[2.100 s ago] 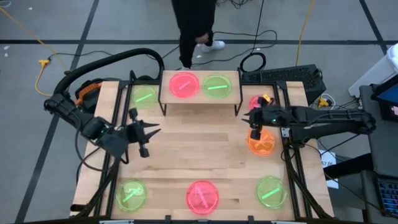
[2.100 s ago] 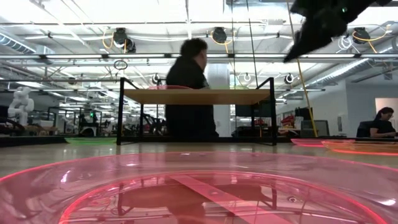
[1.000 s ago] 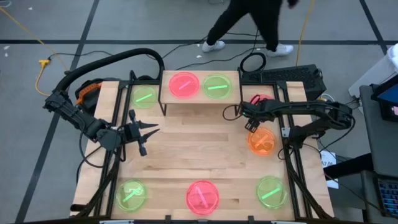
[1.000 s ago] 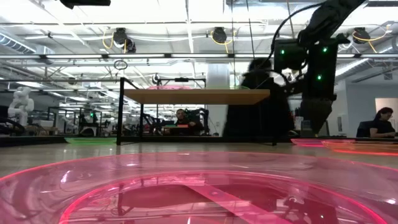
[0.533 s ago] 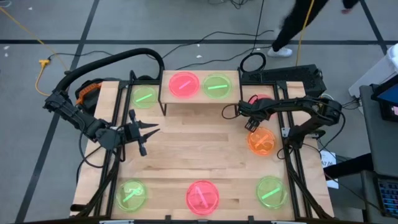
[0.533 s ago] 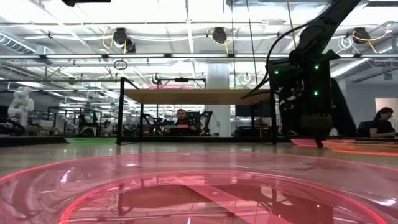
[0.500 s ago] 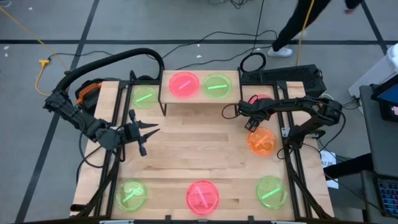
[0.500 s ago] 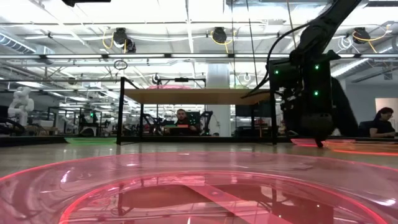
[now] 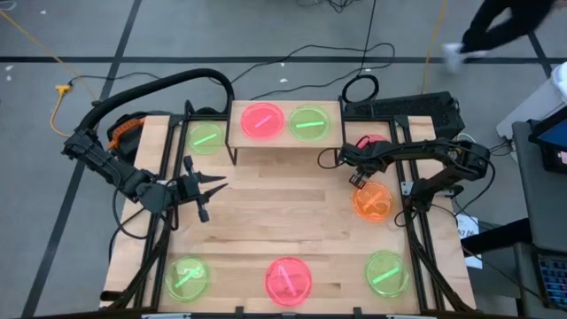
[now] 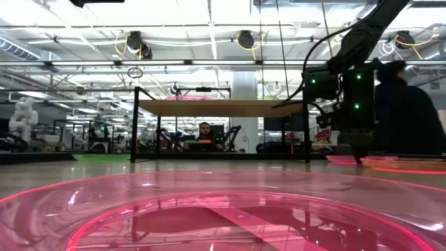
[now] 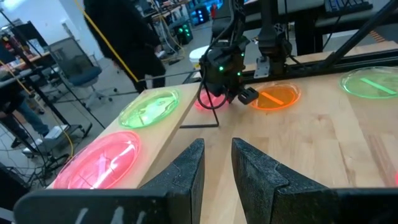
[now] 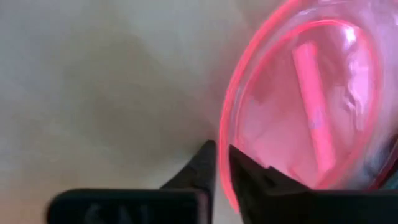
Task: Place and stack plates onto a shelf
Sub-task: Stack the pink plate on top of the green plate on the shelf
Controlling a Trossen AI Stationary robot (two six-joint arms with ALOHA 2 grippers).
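Observation:
On the shelf (image 9: 283, 142) at the far middle lie a pink plate (image 9: 261, 120) and a green plate (image 9: 308, 122). At the table's far right a second pink plate (image 9: 372, 142) rests flat on the wood, and my right gripper (image 12: 222, 163) is shut on its rim. In the low view the right gripper (image 10: 359, 157) reaches down to table level. An orange plate (image 9: 372, 202) lies just nearer. Over the table's left middle my left gripper (image 9: 215, 184) hovers, slightly open and with nothing between its fingers (image 11: 186, 168). My right gripper pinches the pink plate's rim (image 12: 225, 134) on the side toward the table's middle. One finger (image 12: 205, 163) stands outside the rim and the other (image 12: 244, 168) inside the plate. The fingers come steeply from above. The plate lies on the table.
More plates lie on the table: green (image 9: 205, 138) at the far left, green (image 9: 188, 277), pink (image 9: 289, 280) and green (image 9: 386, 272) along the near edge. The table's middle is bare wood. A person (image 10: 408, 111) stands beyond the far right.
My right gripper has come down at the far right onto the pink plate's rim. The plate has stayed where it was. A person behind the table has walked off toward the right.

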